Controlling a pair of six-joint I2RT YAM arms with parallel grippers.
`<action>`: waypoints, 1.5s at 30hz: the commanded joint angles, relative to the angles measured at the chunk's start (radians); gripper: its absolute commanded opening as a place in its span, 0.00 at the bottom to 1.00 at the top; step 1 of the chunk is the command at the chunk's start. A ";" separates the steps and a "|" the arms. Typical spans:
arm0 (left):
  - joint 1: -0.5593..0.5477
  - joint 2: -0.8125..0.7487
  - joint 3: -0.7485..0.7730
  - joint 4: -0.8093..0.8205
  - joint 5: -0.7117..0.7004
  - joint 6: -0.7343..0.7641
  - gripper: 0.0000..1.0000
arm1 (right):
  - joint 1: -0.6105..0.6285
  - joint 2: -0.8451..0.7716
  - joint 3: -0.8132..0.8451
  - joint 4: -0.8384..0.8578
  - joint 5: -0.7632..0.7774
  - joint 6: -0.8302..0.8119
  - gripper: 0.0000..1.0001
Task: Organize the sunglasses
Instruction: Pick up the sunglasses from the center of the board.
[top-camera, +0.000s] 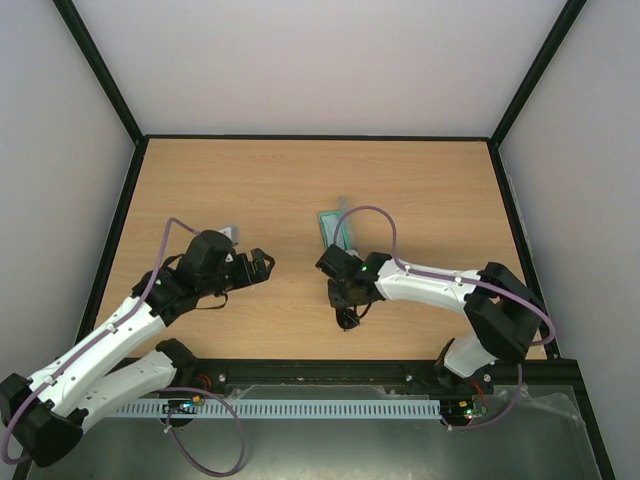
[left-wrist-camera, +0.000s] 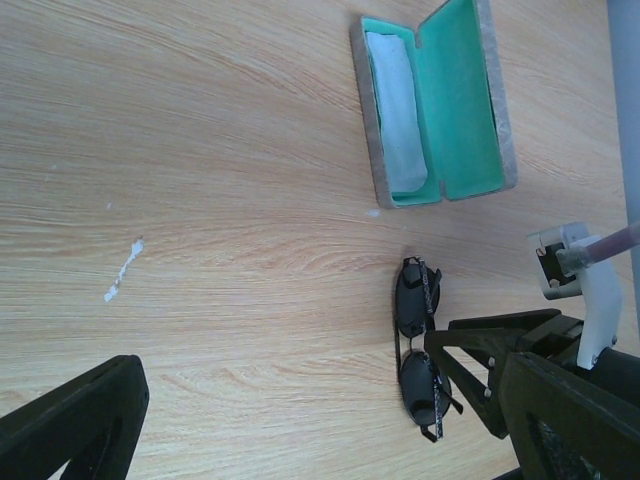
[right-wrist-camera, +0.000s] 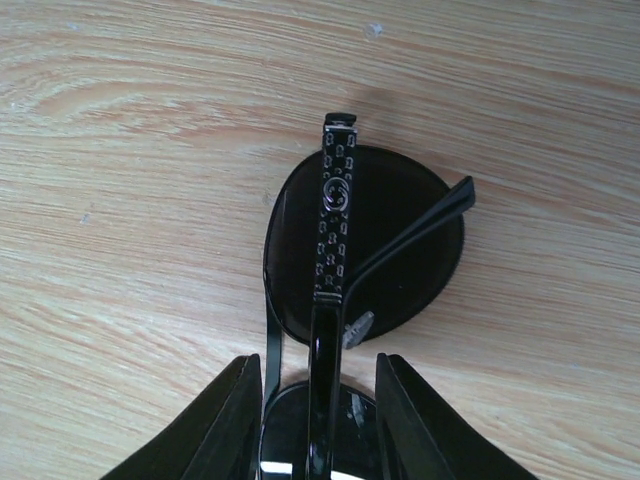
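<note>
One pair of sunglasses (left-wrist-camera: 418, 345), one case (left-wrist-camera: 462, 110), seemingly one cloth (left-wrist-camera: 395, 110).

Both arms, the left arm (top-camera: 105, 340) at lower left and the right arm (top-camera: 430, 285) right of centre, have glossy white shells between bulky black joints. A thin lilac cable (top-camera: 372, 210) loops off each one. At the bottom of the right wrist view, the fingers (right-wrist-camera: 215, 430) are matte black, flat wedges. A white bracket (left-wrist-camera: 580, 265) holds the cable's plug.

Glossy black sunglasses (right-wrist-camera: 360, 250), matt wood table (right-wrist-camera: 130, 200)
</note>
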 joint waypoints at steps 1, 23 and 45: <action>0.004 0.007 -0.021 0.020 0.012 0.012 0.99 | 0.007 0.034 -0.008 0.036 0.003 0.002 0.31; 0.023 0.022 -0.047 0.053 0.039 0.016 0.99 | 0.007 0.072 -0.021 0.030 0.026 -0.005 0.16; 0.093 0.014 -0.069 0.070 0.100 0.064 0.99 | 0.010 0.012 0.300 -0.186 0.060 -0.060 0.01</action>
